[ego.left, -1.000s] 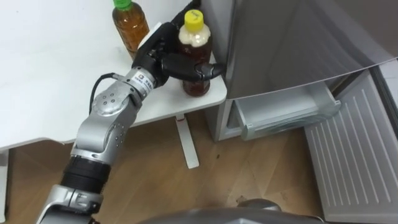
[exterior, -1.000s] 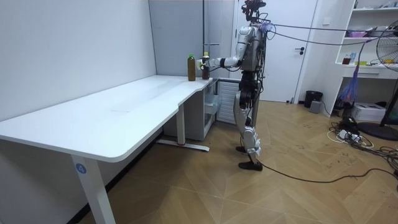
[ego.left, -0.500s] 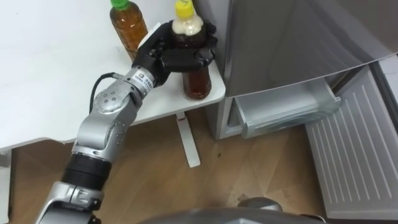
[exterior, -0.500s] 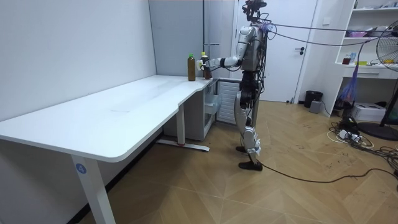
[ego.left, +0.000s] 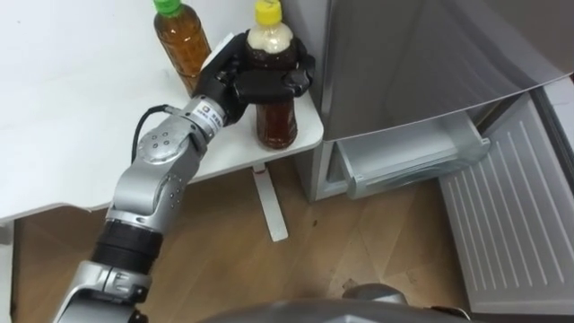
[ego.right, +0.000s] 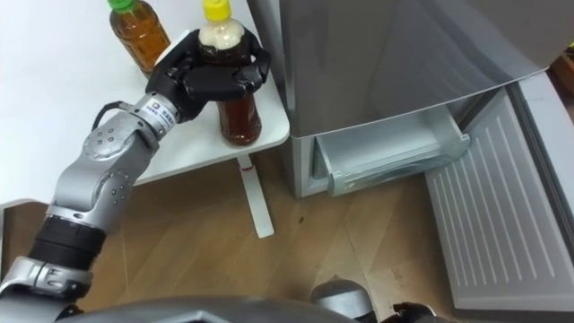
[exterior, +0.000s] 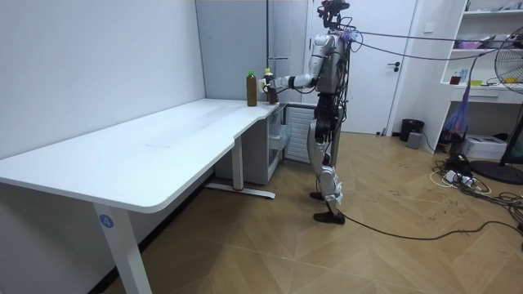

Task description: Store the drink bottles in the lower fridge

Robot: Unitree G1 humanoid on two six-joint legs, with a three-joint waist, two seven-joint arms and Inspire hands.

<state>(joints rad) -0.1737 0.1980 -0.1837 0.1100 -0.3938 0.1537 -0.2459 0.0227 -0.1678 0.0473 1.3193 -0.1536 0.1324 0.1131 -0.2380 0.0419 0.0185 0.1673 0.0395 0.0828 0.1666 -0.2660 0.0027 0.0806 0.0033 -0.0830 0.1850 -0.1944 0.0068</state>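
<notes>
A brown drink bottle with a yellow cap [ego.left: 276,121] stands at the white table's [ego.left: 72,117] near right corner. My left hand [ego.left: 256,82] is shut on its upper part, with fingers and thumb wrapped round it just under the cap. Whether its base still touches the table I cannot tell. A second brown bottle with a green cap [ego.left: 179,45] stands upright just left of it, behind my wrist. In the room view I stand at the table's far end, left arm stretched to the two bottles [exterior: 260,88].
The grey fridge [ego.left: 404,63] stands right of the table corner. Its lower drawer [ego.left: 404,161] is pulled out and the lower door [ego.left: 511,215] hangs open to the right. Wooden floor and the table's white leg [ego.left: 269,206] lie below.
My left hand's fingers have curled shut round the yellow-capped bottle, which they earlier only half enclosed. The bottle has shifted slightly left on the corner.
</notes>
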